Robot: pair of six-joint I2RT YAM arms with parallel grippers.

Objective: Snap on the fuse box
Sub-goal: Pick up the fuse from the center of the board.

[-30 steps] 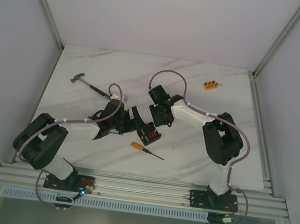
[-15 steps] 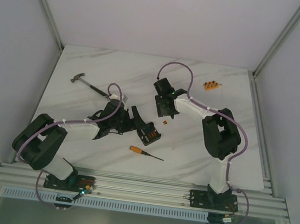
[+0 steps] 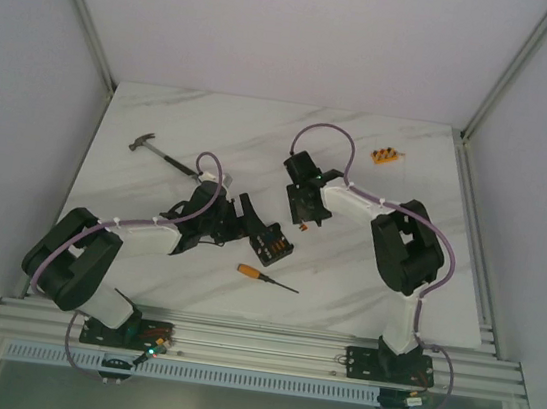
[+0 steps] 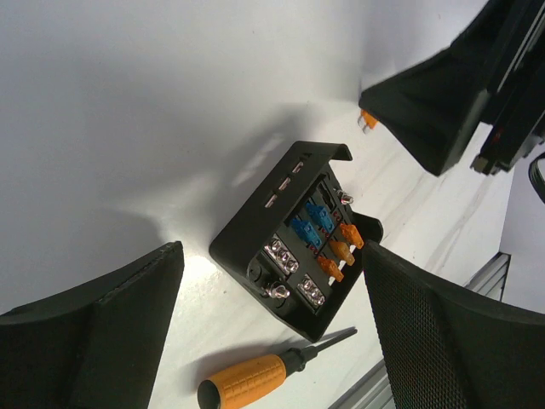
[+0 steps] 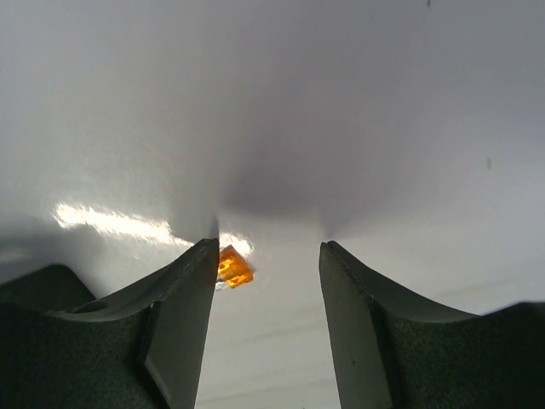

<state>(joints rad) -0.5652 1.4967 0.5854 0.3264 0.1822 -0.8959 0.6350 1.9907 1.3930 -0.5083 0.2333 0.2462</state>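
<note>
Black squarish plastic fuse box [image 4: 294, 243] sits between our left gripper's [image 4: 272, 249] spread jaws; our right gripper [image 5: 268, 245] gapes beside a tiny orange fuse [image 5: 233, 267].

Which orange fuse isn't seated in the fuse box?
The lone orange fuse lying on the table by a fingertip of the open right gripper. The other orange fuses stand plugged in the fuse box beside the blue fuses.

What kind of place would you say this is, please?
Probably a robotics lab test cell: a marble-patterned table enclosed by white panels and aluminium rails, a left arm and right arm bolted at its near edge, plus a hammer, screwdriver and fuse box.
</note>
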